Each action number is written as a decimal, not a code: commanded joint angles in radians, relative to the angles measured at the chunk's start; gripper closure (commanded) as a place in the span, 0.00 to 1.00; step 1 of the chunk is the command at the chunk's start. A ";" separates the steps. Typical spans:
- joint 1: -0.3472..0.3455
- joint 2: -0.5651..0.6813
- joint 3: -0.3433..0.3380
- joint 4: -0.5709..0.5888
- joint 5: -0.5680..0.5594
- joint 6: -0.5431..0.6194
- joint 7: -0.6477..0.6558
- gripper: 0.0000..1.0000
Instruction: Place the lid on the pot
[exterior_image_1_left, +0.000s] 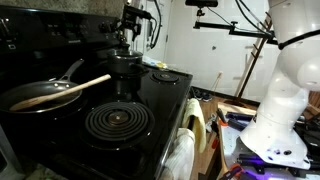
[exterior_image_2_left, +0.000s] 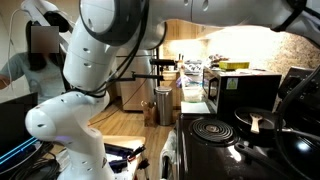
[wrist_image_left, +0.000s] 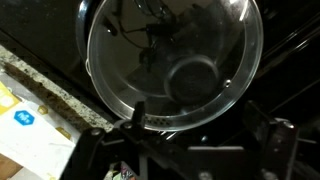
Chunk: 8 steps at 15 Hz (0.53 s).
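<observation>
Jaws: open; not pinched at lid (wrist_image_left: 150, 50) rim. Hovered over pot (exterior_image_1_left: 125, 70) near surface's (exterior_image_1_left: 165, 95) back edge.

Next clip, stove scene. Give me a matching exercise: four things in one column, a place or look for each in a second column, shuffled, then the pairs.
Things:
1. wooden spoon
2. spiral burner coil
3. pot
4. lid

Place or look:
A. clear glass, metal rim
B. lying across the frying pan
C. at the back of the cooktop
D. nothing on it, at the front of the cooktop

Pairs: 1-B, 2-D, 3-C, 4-A
</observation>
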 joint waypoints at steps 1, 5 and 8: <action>0.007 -0.038 -0.001 0.036 -0.061 -0.113 -0.046 0.00; -0.017 -0.078 0.056 0.023 -0.020 -0.146 -0.263 0.00; -0.030 -0.093 0.092 0.004 0.017 -0.135 -0.407 0.00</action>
